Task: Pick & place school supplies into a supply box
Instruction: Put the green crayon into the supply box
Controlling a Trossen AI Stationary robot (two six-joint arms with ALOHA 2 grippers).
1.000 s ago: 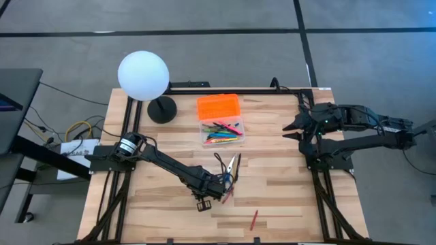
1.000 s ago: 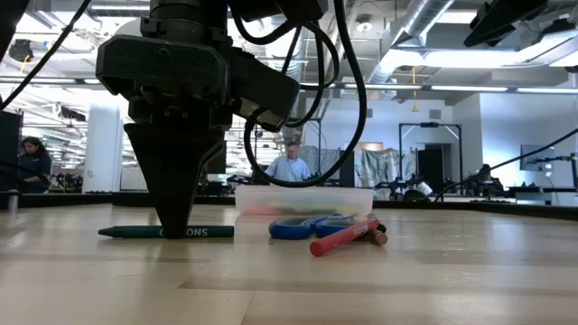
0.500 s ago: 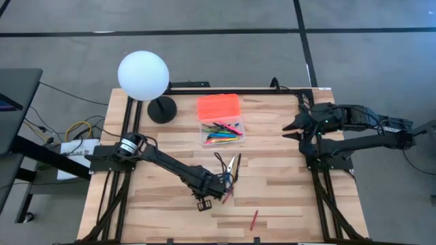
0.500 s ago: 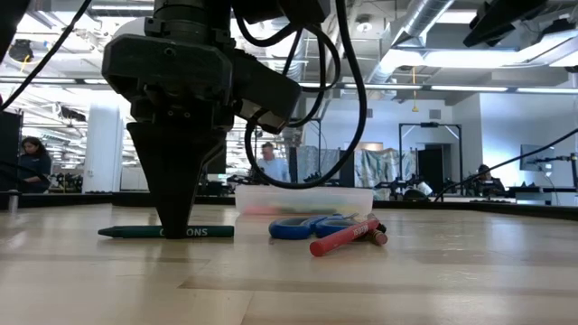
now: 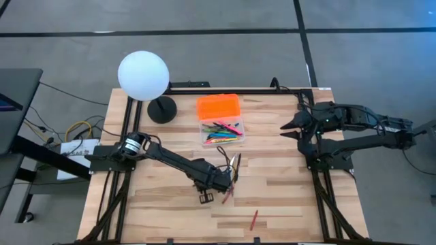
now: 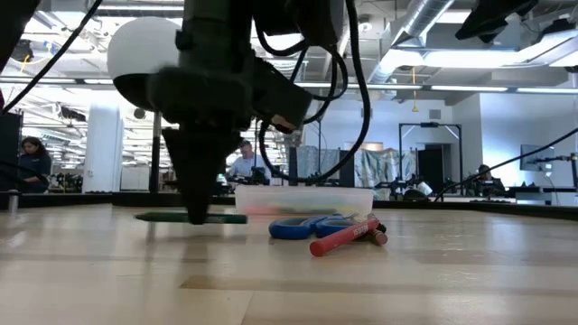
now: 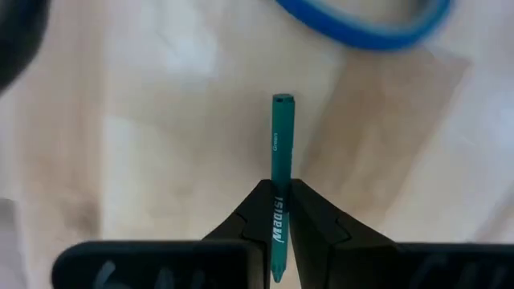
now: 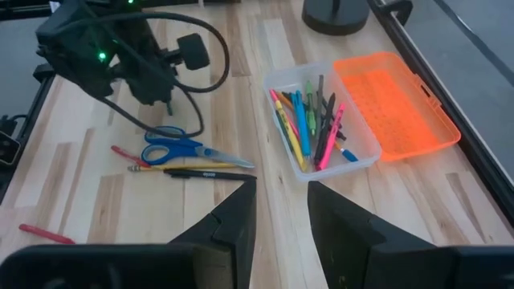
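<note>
Holding pens, the supply box (image 5: 222, 133) lies open while the left end effector (image 7: 278, 210) pinches a green crayon (image 7: 280, 152).

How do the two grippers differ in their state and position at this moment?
The left gripper is shut on the green crayon, low near the blue-handled scissors; the right gripper is open and empty. The left works mid-table, while the right waits by the table's right edge. Both are dark two-finger grippers.

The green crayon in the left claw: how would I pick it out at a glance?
Start at the supply box with its orange lid, mid-table. Nearer the front edge, the left claw pinches a green crayon just beside the blue-handled scissors. It is the only green stick outside the box; the loose neighbours are red, yellow or black.
</note>
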